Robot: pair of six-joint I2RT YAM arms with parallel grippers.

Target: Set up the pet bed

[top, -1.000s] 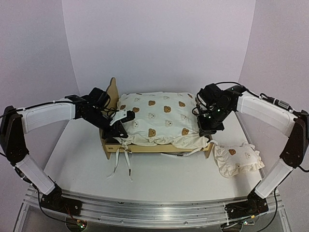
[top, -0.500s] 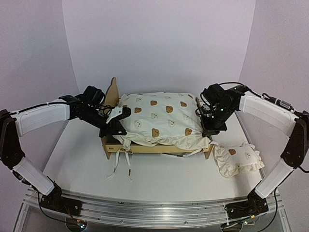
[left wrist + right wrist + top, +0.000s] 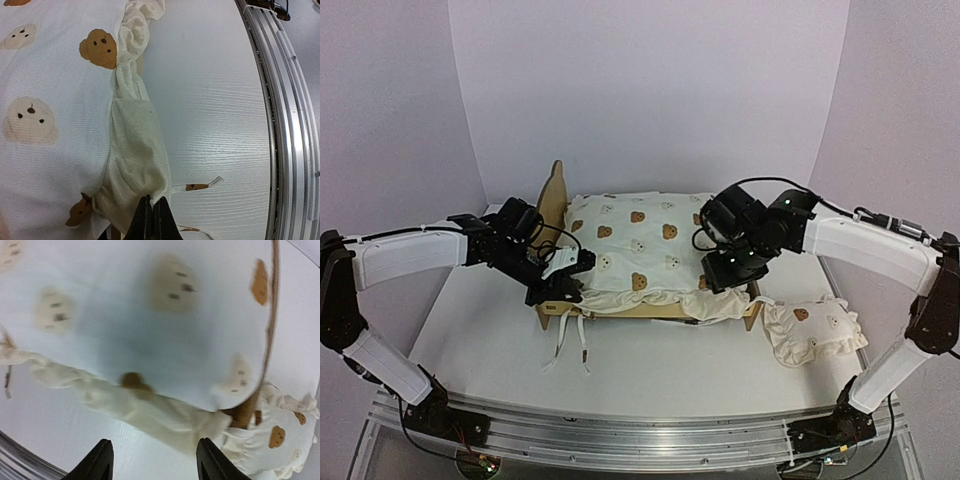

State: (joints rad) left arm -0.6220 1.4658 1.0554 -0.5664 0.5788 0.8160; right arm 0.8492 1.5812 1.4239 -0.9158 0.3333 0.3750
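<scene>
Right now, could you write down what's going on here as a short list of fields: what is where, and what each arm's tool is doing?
pet bed: small plywood frame with eared headboard, standing on the table
cushion: bear-print, lying on the bed, front edge bunched over the frame
ties: trailing onto the table at the front left
pillow: small, ruffled, on the table by the bed's right front corner
left tool: shut on the cushion's edge fabric
right tool: open, empty, over the cushion's right side
</scene>
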